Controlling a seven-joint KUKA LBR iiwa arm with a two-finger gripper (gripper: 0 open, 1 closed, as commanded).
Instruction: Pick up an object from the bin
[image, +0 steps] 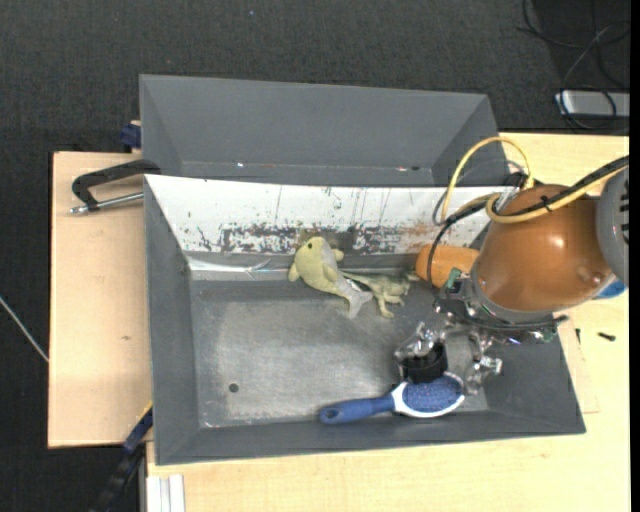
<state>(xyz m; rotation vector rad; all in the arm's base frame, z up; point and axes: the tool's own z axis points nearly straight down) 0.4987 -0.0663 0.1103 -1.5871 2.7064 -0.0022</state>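
A: Grey bin (180, 330). The hand (450, 360) hangs at front right, just above the blue brush (405, 402) by the front wall. Wide or narrow?
B: Can't tell. I'd centre on the brush head and avoid the wall. Yellow toy (318, 265) is well apart.

plush (318, 264) 1 | lizard (385, 292) 1 | brush (400, 402) 1 | orange cylinder (445, 262) 1

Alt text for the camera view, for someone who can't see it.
The robot's hand hangs over the head of a blue brush at the lower right of the bin; a yellow plush toy lies by the back wall.
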